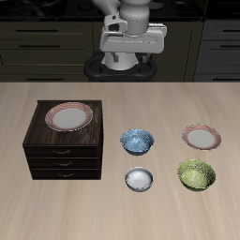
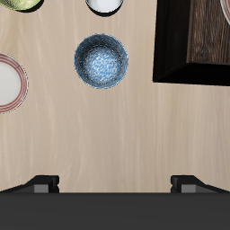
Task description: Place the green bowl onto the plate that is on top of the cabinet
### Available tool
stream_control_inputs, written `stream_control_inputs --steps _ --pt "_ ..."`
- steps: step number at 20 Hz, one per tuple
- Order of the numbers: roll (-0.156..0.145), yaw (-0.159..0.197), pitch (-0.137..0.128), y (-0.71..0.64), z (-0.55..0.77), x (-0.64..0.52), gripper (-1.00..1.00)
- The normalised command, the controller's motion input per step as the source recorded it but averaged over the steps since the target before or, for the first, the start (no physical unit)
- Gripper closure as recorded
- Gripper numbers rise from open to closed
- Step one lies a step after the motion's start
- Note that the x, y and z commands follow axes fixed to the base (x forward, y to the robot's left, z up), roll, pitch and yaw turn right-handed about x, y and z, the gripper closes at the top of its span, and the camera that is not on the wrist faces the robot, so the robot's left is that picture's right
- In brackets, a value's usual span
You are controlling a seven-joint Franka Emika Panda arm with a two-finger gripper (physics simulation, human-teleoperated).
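Observation:
The green bowl (image 1: 196, 174) sits on the table near its front edge; only its rim shows in the wrist view (image 2: 22, 4). The dark-brown cabinet (image 1: 64, 150) stands across the table from it and carries the plate (image 1: 68, 116) with the pinkish-red rim on its top. In the wrist view the cabinet (image 2: 193, 45) shows, with a sliver of that plate (image 2: 225, 9). My gripper (image 1: 134, 54) hangs high over the table's back edge, far from the bowl and the cabinet. It is open and empty; its fingertips (image 2: 42, 184) stand wide apart.
A blue-and-white patterned bowl (image 1: 137, 142) (image 2: 101, 61) sits in the middle of the table. A plain white-grey bowl (image 1: 139, 178) (image 2: 105, 4) sits nearer the front edge. A second look-alike plate (image 1: 201, 138) (image 2: 7, 83) lies on the table just behind the green bowl.

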Motion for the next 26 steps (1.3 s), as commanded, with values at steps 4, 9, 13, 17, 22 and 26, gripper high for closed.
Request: stream_control_inputs --steps 4,9,13,17,22,26 --pt "0.012 -0.001 0.006 0.14 0.03 0.19 -1.0" --pt "0.031 -0.008 0.008 0.24 0.05 0.28 -1.0" --pt "0.024 -0.003 0.018 0.32 0.01 0.27 -1.0" --pt "0.017 -0.01 0.002 0.21 0.07 0.26 -1.0" --pt "0.021 -0.01 0.011 0.22 0.08 0.36 -1.0" --pt "0.009 -0.016 0.003 0.21 0.08 0.3 -1.0"
